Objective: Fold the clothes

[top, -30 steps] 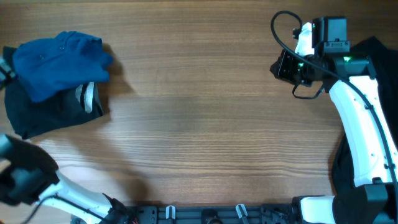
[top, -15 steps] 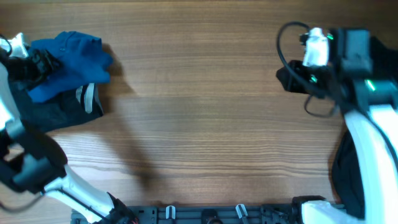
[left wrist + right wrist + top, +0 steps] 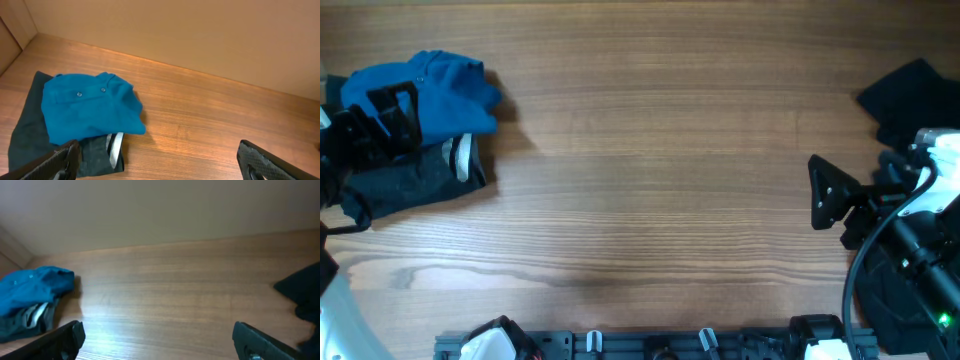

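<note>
The clothes lie in two places. At the far left, a folded blue collared shirt [image 3: 425, 85] rests on a black garment [image 3: 405, 185] with a light grey edge [image 3: 465, 157]. My left gripper [image 3: 388, 115] hovers over that pile, open and empty. In the left wrist view the blue shirt [image 3: 85, 107] sits left of centre, above my wide-apart fingertips [image 3: 57, 162]. More black fabric [image 3: 910, 90] lies at the far right. My right gripper [image 3: 825, 192] hangs open over bare wood. The right wrist view shows the blue shirt [image 3: 35, 290] far left and black fabric [image 3: 300, 290] right.
The wooden table [image 3: 650, 150] stretches between the two heaps. A low wall [image 3: 200, 35] borders its far side. More black cloth [image 3: 875, 290] lies under my right arm at the near right. A rail with clips [image 3: 650, 342] runs along the near edge.
The right arm has swung from the far right corner down to the near right. The left arm has come over the pile. Both grippers have opened wide.
</note>
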Motion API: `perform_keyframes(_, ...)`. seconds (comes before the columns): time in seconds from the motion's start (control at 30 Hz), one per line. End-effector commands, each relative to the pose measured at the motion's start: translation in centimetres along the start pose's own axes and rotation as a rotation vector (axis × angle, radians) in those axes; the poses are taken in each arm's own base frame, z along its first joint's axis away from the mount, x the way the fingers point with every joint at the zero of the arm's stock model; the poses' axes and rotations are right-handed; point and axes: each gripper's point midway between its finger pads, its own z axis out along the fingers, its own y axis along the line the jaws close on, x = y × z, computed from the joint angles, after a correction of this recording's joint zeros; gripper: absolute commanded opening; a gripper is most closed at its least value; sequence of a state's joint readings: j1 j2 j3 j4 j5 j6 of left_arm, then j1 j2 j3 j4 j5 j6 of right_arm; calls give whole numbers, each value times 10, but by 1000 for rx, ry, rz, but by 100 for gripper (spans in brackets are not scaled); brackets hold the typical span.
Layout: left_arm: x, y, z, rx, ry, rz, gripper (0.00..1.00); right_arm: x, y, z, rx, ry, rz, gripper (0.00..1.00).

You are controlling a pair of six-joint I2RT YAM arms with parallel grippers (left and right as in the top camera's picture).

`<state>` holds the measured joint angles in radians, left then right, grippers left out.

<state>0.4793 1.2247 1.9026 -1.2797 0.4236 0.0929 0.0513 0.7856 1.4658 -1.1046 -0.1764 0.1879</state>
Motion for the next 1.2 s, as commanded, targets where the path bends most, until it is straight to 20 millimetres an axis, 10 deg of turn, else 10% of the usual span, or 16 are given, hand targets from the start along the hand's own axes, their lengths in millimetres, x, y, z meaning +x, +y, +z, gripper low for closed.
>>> perform_keyframes(0.0,0,-1,-1,-2,-3,9,100,7,-7,0,43,23,169,100)
perform_keyframes(0.17,0,0,0,-2,-1,8,100,2,-29,0,162,-8,-53,100)
perform_keyframes(0.3,0,0,0,-2,0,7,100,2,4,-14,-14,-205,-405,100)
perform_keyframes(0.53,0,0,1,-2,0,7,100,94,-4,12,-91,-370,-447,100)
perform_keyframes(0.77,0,0,1,-2,0,7,100,133,-23,77,-100,-505,-441,100)
perform_keyframes(0.9,0,0,1,-2,0,7,100,179,-44,121,-134,-434,-163,100)
perform_keyframes(1.17,0,0,1,-2,0,7,100,182,-46,122,-131,-420,-133,100)
